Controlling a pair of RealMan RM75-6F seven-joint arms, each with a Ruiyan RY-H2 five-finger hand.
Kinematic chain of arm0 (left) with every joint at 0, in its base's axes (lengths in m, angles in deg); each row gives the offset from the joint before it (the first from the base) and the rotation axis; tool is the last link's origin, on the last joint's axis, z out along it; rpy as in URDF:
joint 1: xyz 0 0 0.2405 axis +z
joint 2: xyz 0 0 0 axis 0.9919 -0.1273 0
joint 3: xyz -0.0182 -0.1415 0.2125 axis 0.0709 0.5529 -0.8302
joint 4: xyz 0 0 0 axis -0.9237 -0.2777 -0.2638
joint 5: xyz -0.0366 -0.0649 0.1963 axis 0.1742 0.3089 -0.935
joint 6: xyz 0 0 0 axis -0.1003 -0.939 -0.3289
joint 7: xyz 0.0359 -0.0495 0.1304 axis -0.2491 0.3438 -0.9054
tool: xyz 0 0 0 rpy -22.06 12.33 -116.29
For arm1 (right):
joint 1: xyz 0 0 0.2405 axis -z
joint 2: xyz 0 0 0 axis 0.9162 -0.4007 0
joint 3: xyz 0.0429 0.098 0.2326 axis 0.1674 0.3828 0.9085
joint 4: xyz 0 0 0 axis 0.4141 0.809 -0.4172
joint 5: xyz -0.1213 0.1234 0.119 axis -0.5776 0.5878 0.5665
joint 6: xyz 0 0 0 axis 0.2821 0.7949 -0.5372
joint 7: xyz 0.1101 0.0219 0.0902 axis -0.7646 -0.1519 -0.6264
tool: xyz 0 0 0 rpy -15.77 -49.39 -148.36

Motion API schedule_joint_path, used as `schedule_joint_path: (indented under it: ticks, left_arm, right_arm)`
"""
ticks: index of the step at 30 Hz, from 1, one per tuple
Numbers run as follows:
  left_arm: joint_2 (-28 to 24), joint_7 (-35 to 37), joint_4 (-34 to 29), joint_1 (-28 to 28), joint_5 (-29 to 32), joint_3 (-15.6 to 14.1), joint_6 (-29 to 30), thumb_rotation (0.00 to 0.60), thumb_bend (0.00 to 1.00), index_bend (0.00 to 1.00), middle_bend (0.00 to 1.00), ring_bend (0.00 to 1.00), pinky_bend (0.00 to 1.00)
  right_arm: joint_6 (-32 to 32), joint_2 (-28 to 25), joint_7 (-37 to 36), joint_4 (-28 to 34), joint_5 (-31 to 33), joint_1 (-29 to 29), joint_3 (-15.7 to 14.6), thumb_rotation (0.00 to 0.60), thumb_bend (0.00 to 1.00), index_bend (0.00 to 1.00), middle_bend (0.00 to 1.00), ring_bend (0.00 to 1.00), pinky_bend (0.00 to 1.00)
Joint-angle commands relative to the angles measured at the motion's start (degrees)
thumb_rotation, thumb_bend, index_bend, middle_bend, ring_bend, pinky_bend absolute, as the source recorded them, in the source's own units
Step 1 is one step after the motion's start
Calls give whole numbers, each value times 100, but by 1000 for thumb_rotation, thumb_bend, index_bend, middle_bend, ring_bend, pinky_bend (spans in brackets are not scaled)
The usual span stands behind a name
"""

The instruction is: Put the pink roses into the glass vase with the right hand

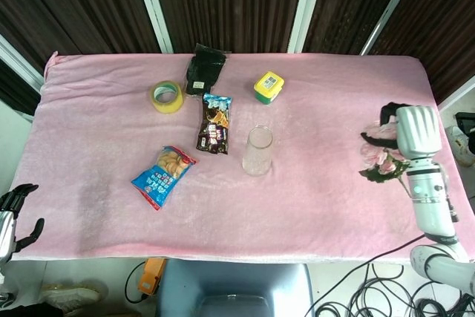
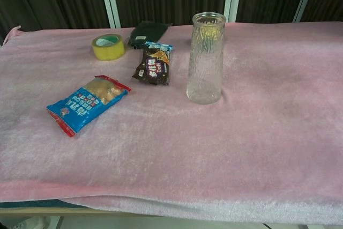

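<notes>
The glass vase [image 1: 257, 151] stands upright and empty near the table's middle; the chest view shows it [image 2: 205, 57] too. My right hand [image 1: 413, 130] holds the bunch of pink roses [image 1: 378, 155] lifted off the cloth near the right edge, well to the right of the vase. The blooms hang just left of and below the hand. Neither that hand nor the roses show in the chest view. My left hand [image 1: 15, 211] hangs off the table's front-left corner, fingers apart, holding nothing.
On the pink cloth [image 1: 104, 131] lie a yellow tape roll [image 1: 167, 96], a black pouch [image 1: 204, 69], a dark snack packet [image 1: 215, 123], a blue snack bag [image 1: 163, 176] and a yellow-green box [image 1: 269, 87]. All lie left of or behind the vase.
</notes>
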Motion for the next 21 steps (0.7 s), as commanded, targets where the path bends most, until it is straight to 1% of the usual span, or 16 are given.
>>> schedule_joint_path:
  ticks: [1, 3, 5, 9, 10, 11, 12, 16, 21]
  left_arm:
    - [-2, 0, -5, 2, -18, -6, 7, 600, 353, 217, 198, 233, 444]
    - [-3, -1, -8, 3, -27, -7, 13, 600, 353, 217, 198, 234, 444]
    - [-2, -1, -10, 4, -35, -6, 21, 600, 353, 217, 199, 234, 444]
    - [-2, -1, -10, 5, -38, -6, 24, 600, 352, 217, 198, 234, 444]
    - [-1, 1, -11, 5, -38, -5, 24, 600, 352, 217, 198, 234, 444]
    - [-1, 3, -12, 4, -37, -6, 20, 600, 352, 217, 199, 233, 444]
    - [0, 9, -10, 1, -25, -2, 8, 600, 352, 217, 198, 233, 444]
    - [-12, 59, -1, 7, -25, -1, 11, 600, 352, 217, 199, 233, 443]
    - [-35, 151, 15, 26, -21, -4, 19, 600, 352, 217, 198, 234, 444]
  right_arm:
    - [-379, -710, -17, 646, 531, 242, 626, 600, 135, 911, 763, 756, 1000]
    - [-480, -820, -15, 747, 684, 236, 813, 600, 135, 911, 763, 756, 1000]
    - [-685, -885, -17, 840, 881, 188, 1103, 600, 135, 911, 763, 756, 1000]
    - [-836, -861, -29, 863, 994, 132, 1288, 600, 136, 911, 763, 756, 1000]
    - [-969, -815, -86, 871, 1070, 72, 1454, 600, 139, 911, 763, 757, 1000]
    - [-1154, -682, -179, 883, 1206, -65, 1713, 600, 145, 911, 763, 757, 1000]
    - [-1375, -405, -590, 1017, 1327, -349, 2155, 600, 157, 911, 763, 758, 1000]
    - [-1647, 18, -713, 1020, 1350, -837, 2528, 600, 177, 911, 763, 760, 1000]
    - [-1693, 254, -851, 1209, 1463, -1297, 2948, 600, 187, 911, 763, 762, 1000]
